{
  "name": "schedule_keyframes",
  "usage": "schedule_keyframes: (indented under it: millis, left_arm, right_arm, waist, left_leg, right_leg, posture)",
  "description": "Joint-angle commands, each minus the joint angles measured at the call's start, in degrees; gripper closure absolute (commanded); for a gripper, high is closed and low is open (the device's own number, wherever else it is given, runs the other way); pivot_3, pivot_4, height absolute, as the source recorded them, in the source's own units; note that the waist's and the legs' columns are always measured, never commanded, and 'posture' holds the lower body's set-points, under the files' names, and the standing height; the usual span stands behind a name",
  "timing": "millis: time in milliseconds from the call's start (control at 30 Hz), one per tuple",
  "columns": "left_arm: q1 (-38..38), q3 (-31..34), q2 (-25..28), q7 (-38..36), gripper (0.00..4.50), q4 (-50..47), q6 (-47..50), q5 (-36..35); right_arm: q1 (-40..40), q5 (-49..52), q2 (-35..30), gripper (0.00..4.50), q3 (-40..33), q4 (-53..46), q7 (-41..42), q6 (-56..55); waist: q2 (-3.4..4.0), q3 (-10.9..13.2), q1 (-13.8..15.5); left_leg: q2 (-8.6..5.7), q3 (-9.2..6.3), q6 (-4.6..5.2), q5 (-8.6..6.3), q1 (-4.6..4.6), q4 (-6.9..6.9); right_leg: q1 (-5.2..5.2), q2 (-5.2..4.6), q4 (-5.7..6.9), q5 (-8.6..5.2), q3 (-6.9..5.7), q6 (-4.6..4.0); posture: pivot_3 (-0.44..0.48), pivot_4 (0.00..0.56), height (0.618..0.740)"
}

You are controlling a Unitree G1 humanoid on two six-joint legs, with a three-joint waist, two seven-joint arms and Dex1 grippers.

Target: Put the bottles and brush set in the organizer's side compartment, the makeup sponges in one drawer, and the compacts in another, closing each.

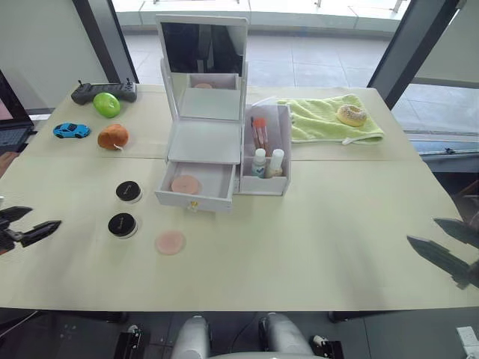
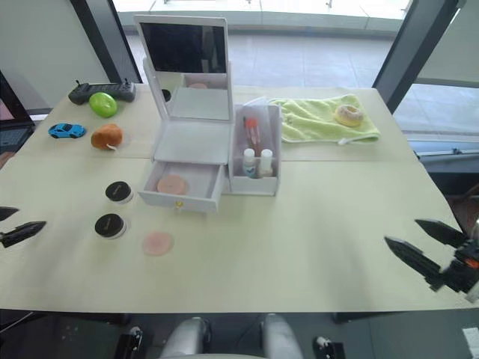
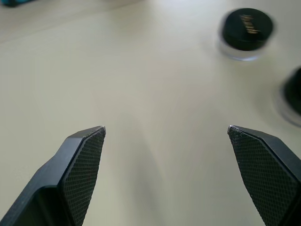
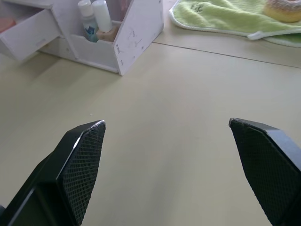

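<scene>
At the left edge of the frame the left end effector point(image 1: 30, 224) hung released, fingers spread and empty, over the bench point(image 1: 314, 239). Just right of it, left of centre, lay the two compacts point(image 1: 122, 224), one behind the other, and a makeup sponge point(image 1: 170, 242) lay loose on the bench beside the nearer one. Upper centre stood the organizer point(image 1: 202, 112), its lower drawer point(image 1: 196, 187) pulled out with a second makeup sponge point(image 1: 185, 184) inside. Adjoining on the right, the side compartment point(image 1: 283, 142) held the brush set point(image 1: 259, 133) upright behind the two bottles point(image 1: 267, 163). At the lower right edge the right end effector point(image 2: 419, 243) was likewise released and empty.
</scene>
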Motion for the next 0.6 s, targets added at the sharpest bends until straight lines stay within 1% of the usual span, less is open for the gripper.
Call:
schedule_keyframes:
  millis: [33, 100, 167, 267, 367, 467, 533, 600]
  left_arm:
    - [-0.72, 3.18, 2.66, 1.66, 0.01, 3.45, -3.41, -0.74]
    - [-0.77, 3.63, 3.00, 1.27, 0.01, 4.89, -3.98, -1.03]
    - [-0.74, 3.67, 3.04, 0.93, 0.01, 5.46, -4.46, -0.99]
    - [-0.86, 3.41, 2.37, -0.31, 0.01, 4.46, -4.11, -1.40]
    - [-0.61, 2.42, 1.02, -2.70, 0.01, 1.14, -3.11, -1.84]
    - [1.35, 1.71, -1.26, -5.70, 0.01, -7.09, 0.27, -3.43]
    - [4.32, 1.45, -3.64, -7.12, 0.01, -16.99, 4.82, -5.85]
    - [7.47, 1.24, -6.10, -6.83, 0.01, -27.55, 9.30, -8.11]
  right_arm:
    - [1.26, -2.72, 0.34, 0.00, -3.76, 6.73, 3.72, -5.46]
    - [1.01, -3.53, 0.60, 0.00, -3.10, 8.46, 4.26, -7.04]
    - [0.59, -4.22, 0.89, 0.00, -2.11, 9.55, 4.72, -8.32]
    - [-0.69, -3.85, 1.37, 0.00, -0.76, 8.33, 3.88, -8.23]
    - [-1.48, -3.66, 0.87, 0.00, 0.79, 6.07, 3.66, -7.86]
    - [-2.09, -1.67, 0.03, 0.00, 2.70, -0.19, 2.74, -5.14]
    - [-3.24, 1.54, -1.08, 0.00, 4.17, -6.24, 1.44, -2.13]
    - [-5.46, 6.40, -2.60, 0.00, 6.21, -12.67, -1.03, 1.44]
  waist:
    - [-0.03, 0.00, 0.07]
    - [-0.02, 0.02, 0.15]
    - [0.08, -0.01, 0.13]
    - [0.15, -0.08, 0.13]
    - [0.15, -0.10, 0.21]
    - [0.20, -0.13, 0.37]
    - [0.26, -0.16, 0.36]
    - [0.25, -0.17, 0.20]
  left_leg:
    - [0.00, 0.03, -0.02, -0.01, 0.05, -0.04]
    - [0.00, 0.16, -0.04, -0.02, 0.28, -0.24]
    - [-0.01, 0.49, -0.09, -0.05, 0.31, -0.46]
    - [-0.07, 0.85, -0.04, -0.02, 0.31, -0.46]
    - [-0.03, 0.90, -0.04, -0.02, 0.31, -0.46]
    - [-0.05, 0.99, -0.04, -0.02, 0.29, -0.46]
    - [-0.04, 1.06, -0.05, -0.02, 0.29, -0.46]
    - [-0.02, 1.18, -0.05, -0.02, 0.28, -0.45]
  right_leg:
    - [-0.01, -0.06, -0.01, -0.02, -0.01, -0.02]
    - [0.00, -0.38, -0.01, -0.17, -0.01, -0.25]
    - [0.04, -0.73, 0.05, -0.17, -0.03, -0.24]
    - [0.06, -0.72, 0.13, -0.16, -0.04, -0.20]
    - [0.02, -0.63, 0.14, 0.00, -0.06, 0.17]
    - [0.05, -0.65, 0.13, 0.01, -0.02, 0.19]
    - [0.07, -0.68, 0.13, 0.01, 0.01, 0.19]
    - [0.08, -0.75, 0.16, 0.01, 0.05, 0.20]
  posture:
    - [0.000, 0.150, 0.740]
    - [0.000, 0.150, 0.740]
    - [0.000, 0.150, 0.740]
    - [0.000, 0.150, 0.740]
    - [0.000, 0.150, 0.740]
    - [0.000, 0.150, 0.740]
    - [0.000, 0.150, 0.740]
    - [0.000, 0.150, 0.740]
